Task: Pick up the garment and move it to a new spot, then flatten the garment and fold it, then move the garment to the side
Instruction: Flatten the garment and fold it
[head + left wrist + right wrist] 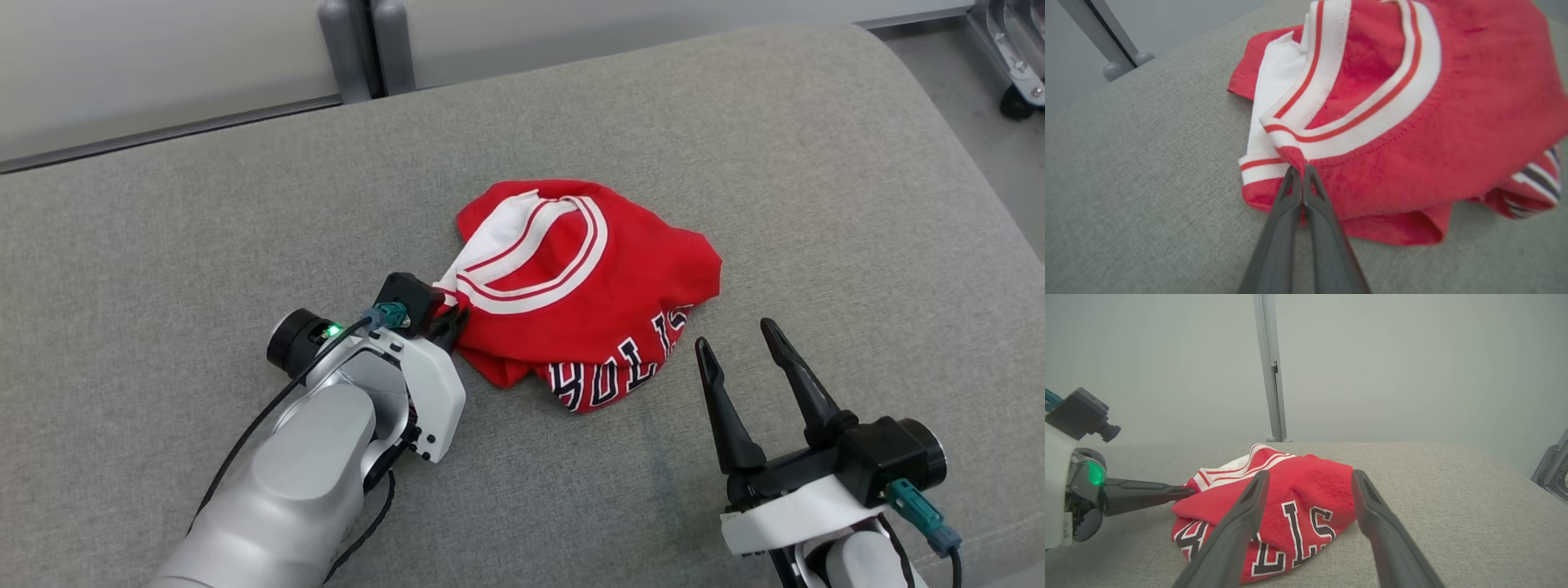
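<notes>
Lying crumpled on grey cushion (pixel 245 229): red garment (pixel 604 286), its edge clamped in left gripper (pixel 454 321); right gripper (pixel 735 333) stands beside it, fingers spread.

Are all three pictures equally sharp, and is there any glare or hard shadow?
Head view: sharp, evenly lit, faint shadow beneath the garment. Left wrist view: softer, left gripper blurred toward the bottom edge. Right wrist view: right gripper blurred near the lens; no glare.
</notes>
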Motion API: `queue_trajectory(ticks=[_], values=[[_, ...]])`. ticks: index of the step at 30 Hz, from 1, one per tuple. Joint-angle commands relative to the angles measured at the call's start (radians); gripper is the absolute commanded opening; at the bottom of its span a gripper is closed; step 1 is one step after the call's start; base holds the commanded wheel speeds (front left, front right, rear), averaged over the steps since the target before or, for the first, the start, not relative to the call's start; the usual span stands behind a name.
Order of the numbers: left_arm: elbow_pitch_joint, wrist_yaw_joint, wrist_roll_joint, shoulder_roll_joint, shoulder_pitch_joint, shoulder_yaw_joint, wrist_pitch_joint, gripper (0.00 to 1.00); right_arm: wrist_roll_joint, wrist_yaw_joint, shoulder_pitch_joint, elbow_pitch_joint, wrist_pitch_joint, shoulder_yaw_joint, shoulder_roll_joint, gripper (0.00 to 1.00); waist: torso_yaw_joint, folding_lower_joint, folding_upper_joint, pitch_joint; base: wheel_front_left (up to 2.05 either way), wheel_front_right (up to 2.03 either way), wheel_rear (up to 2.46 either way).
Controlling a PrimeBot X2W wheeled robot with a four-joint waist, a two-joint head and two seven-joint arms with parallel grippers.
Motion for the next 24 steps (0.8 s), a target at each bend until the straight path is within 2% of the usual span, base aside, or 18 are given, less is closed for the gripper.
queue_trajectory(ticks=[1,6,9,14,20,24], values=[[-0.004,0.000,-0.011,0.010,0.003,-0.007,-0.007,0.00,0.006,-0.001,0.005,0.004,-0.001,0.004,-0.002,1.00,-0.004,0.0000,0.0000,-0.012,0.00,0.00,0.00],[-0.050,0.000,-0.091,0.015,0.014,-0.057,-0.020,0.00,0.017,-0.001,0.022,0.006,-0.001,0.014,-0.002,1.00,-0.024,0.0000,0.0000,-0.053,0.00,0.00,0.00],[-0.137,0.000,-0.190,0.017,0.013,-0.079,0.000,0.00,0.025,-0.001,0.025,0.007,-0.001,0.018,-0.002,1.00,-0.044,0.0000,0.0000,-0.079,0.00,0.00,0.00],[-0.293,0.000,-0.327,0.058,-0.044,-0.098,0.050,0.00,0.048,-0.001,0.040,0.010,-0.001,0.015,-0.002,1.00,-0.098,0.0000,0.0000,-0.122,0.00,0.00,0.00],[-0.435,0.000,-0.505,0.070,-0.136,-0.040,0.138,0.00,0.074,-0.001,0.059,0.012,-0.001,0.016,-0.002,1.00,-0.172,0.0000,0.0000,-0.164,0.00,0.00,0.00],[-0.474,0.010,-0.582,0.032,-0.230,0.029,0.166,0.00,0.089,-0.001,0.065,0.014,-0.001,0.014,-0.002,1.00,-0.212,0.0000,0.0000,-0.183,0.00,0.00,0.00]])
